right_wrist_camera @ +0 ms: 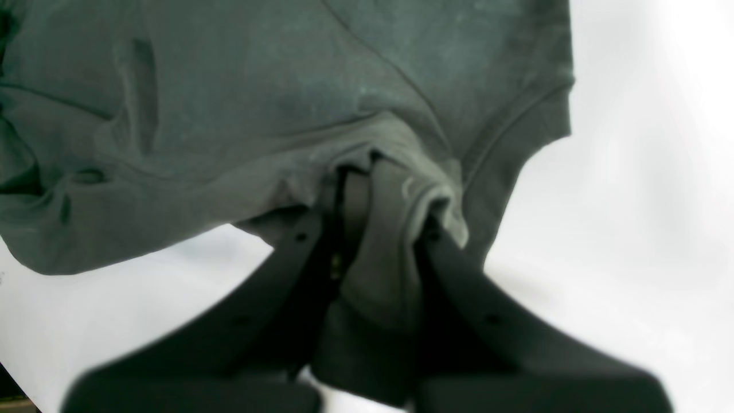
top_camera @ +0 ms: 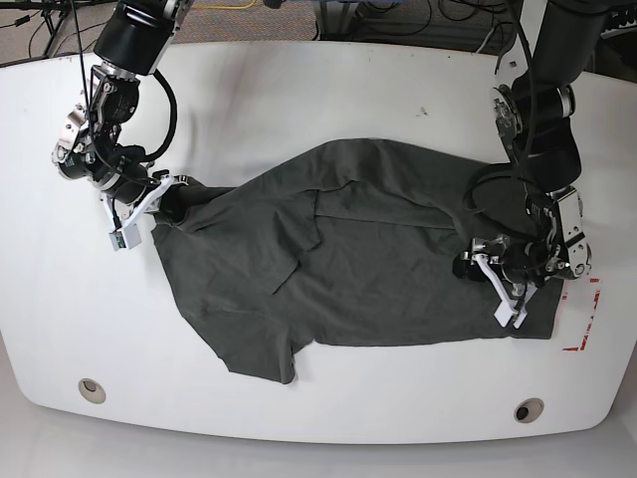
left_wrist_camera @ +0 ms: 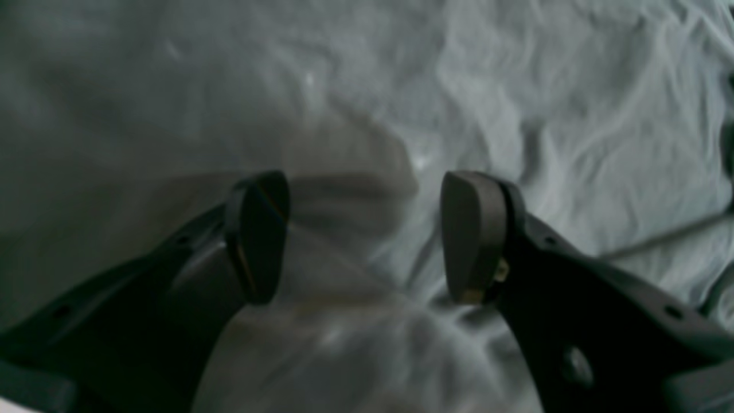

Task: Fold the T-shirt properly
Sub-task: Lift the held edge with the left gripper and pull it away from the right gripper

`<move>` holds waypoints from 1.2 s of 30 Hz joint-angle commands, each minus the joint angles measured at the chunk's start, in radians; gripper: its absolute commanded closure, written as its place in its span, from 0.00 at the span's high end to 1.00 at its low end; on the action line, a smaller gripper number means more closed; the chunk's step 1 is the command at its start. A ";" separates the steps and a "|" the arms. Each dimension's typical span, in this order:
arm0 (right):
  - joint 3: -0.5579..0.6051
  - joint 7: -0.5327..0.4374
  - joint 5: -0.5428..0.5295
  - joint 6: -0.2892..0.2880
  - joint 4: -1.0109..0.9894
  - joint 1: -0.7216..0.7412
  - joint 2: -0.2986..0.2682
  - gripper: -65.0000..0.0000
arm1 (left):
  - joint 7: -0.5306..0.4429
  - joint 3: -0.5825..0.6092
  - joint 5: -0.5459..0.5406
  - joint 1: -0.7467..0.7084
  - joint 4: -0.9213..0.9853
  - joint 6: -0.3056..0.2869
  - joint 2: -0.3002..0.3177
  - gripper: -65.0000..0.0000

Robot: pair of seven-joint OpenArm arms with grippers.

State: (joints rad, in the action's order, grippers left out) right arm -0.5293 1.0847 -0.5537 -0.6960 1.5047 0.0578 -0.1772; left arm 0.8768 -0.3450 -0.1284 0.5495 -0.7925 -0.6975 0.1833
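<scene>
The T-shirt [top_camera: 378,259] lies spread on the white table [top_camera: 299,90], crumpled, its long axis running left–right across the base view. One sleeve [top_camera: 259,349] points to the near-left edge.

Right gripper [top_camera: 164,204], at the left of the base view: jaws together, clamped on a bunched fold of the shirt's far-left corner. The right wrist view confirms it, with cloth pinched between the pads and a hemmed sleeve edge [right_wrist_camera: 516,126] spreading beyond (which sleeve, I cannot tell).

Left gripper [top_camera: 498,279], at the right of the base view: jaws apart, nothing between them. The left wrist view shows both fingers [left_wrist_camera: 473,235] hanging over wrinkled fabric. Whether the tips touch the cloth I cannot tell.

Key relation: the two grippers sit at opposite ends of the long axis, well apart. The right-hand edge of the shirt lies directly under and just right of the left gripper, so that arm is the nearer one for that end. My judgement is that the next move needs it to close on that edge.

Hidden or unclear:
- The collar and label are not visible in any view.
- The shirt's right edge is partly covered by the left arm [top_camera: 542,129].
- A red mark [top_camera: 587,319] on the table at right is cut off by the cloth.
- The left wrist view is dim and soft.
</scene>
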 commanded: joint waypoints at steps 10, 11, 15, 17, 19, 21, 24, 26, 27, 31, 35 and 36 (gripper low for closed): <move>-0.004 -0.018 -0.018 -0.002 0.021 0.017 -0.014 0.00 | -0.011 -0.002 -0.001 0.033 -0.018 -0.001 0.049 0.60; -0.004 -0.018 -0.018 -0.002 0.021 0.017 -0.014 0.00 | -0.011 -0.002 -0.001 0.031 -0.018 -0.001 0.049 0.60; -0.004 -0.018 -0.018 -0.002 0.021 0.017 -0.014 0.00 | -0.011 -0.001 -0.006 0.004 -0.018 -0.001 0.049 0.60; -0.004 -0.018 -0.018 -0.002 0.021 0.017 -0.014 0.00 | -0.011 -0.001 -0.006 0.001 -0.018 -0.001 0.049 0.60; -0.004 -0.018 -0.018 -0.002 0.021 0.017 -0.014 0.00 | -0.011 -0.001 -0.006 -0.001 -0.018 -0.001 0.048 0.60; -0.004 -0.018 -0.018 -0.002 0.021 0.017 -0.014 0.00 | -0.011 -0.001 -0.004 -0.001 -0.018 -0.001 0.046 0.56; -0.004 -0.018 -0.018 -0.002 0.021 0.017 -0.012 0.00 | -0.011 -0.001 -0.001 -0.001 -0.018 -0.001 0.046 0.38; -0.004 -0.018 -0.018 -0.002 0.021 0.024 -0.012 0.00 | -0.011 -0.001 -0.001 -0.001 -0.018 -0.001 0.046 0.21; -0.004 -0.018 -0.018 -0.002 0.021 0.027 -0.012 0.00 | -0.012 -0.001 -0.001 -0.001 -0.018 -0.001 0.046 0.13; -0.004 -0.018 -0.016 -0.002 0.021 0.029 -0.012 0.00 | -0.012 -0.001 -0.006 -0.001 -0.020 -0.001 0.046 0.03; -0.004 -0.018 -0.018 -0.002 0.021 0.029 -0.011 0.00 | -0.011 -0.002 -0.007 -0.010 -0.072 -0.001 0.046 0.04; -0.004 -0.018 -0.018 -0.002 0.021 0.029 -0.011 0.00 | -0.008 -0.002 -0.007 -0.019 -0.087 -0.001 0.046 0.04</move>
State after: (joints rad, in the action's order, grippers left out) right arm -0.5304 1.0840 -0.5541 -0.6964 1.5047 0.0700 -0.1764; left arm 0.8757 -0.3466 -0.1215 0.5129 -0.8253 -0.6964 0.2188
